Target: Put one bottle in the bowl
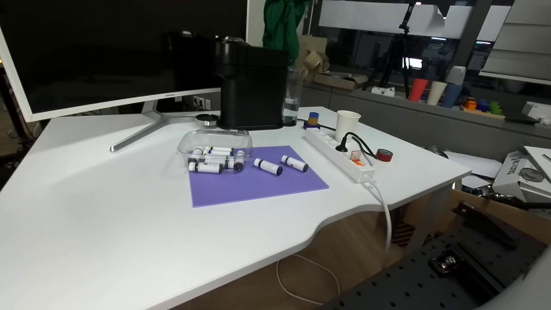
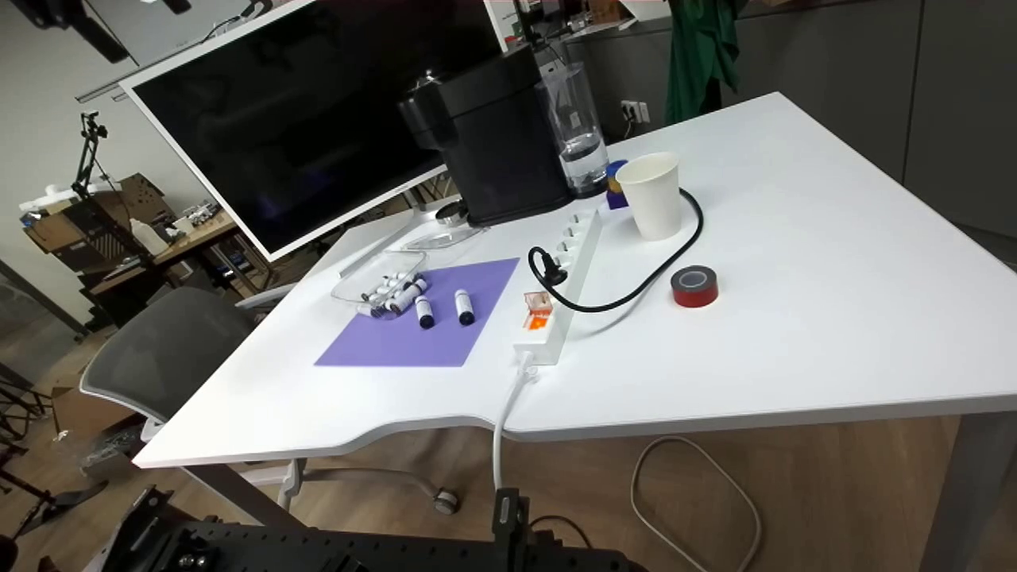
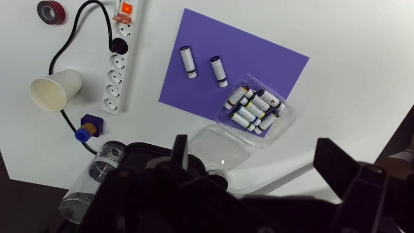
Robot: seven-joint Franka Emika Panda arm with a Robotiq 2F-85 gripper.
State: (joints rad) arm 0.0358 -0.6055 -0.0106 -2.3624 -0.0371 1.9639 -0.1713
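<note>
1. A nearer bottle [image 3: 219,71] and a farther bottle [image 3: 187,61] lay loose on the purple mat [image 3: 245,48], both on their sides and apart from each other. The former was near the clear plastic container [image 3: 288,119]; the latter lay toward the power strip [image 3: 117,63]. In both exterior views, too, the pair lay outside the container.

2. No ordinary bowl could be made out, so the container, its lid [image 3: 220,149] folded back, was judged to be the intended target. It sat partly over the edge of the mat.

3. Several similar bottles [image 3: 254,108] lay jumbled inside it. Whether any of them counted toward this task could not be told.

4. The end effector [image 3: 252,144] was spread wide and held nothing. Its fingers [image 3: 334,168] appeared to be well above the surface [image 3: 349,64], clear of every bottle.

5. Done, as far as the pictures showed: the target was uncovered and within the wrist view, but neither loose bottle was in it.

6. Left, if one of the loose pair was meant: approach, grasp, lift, carry over the rim and release. Which of the two was wanted could not be told.

7. The likeliest reading was the very start of the task, though a finished placement with an empty end effector might have looked much the same.
</note>
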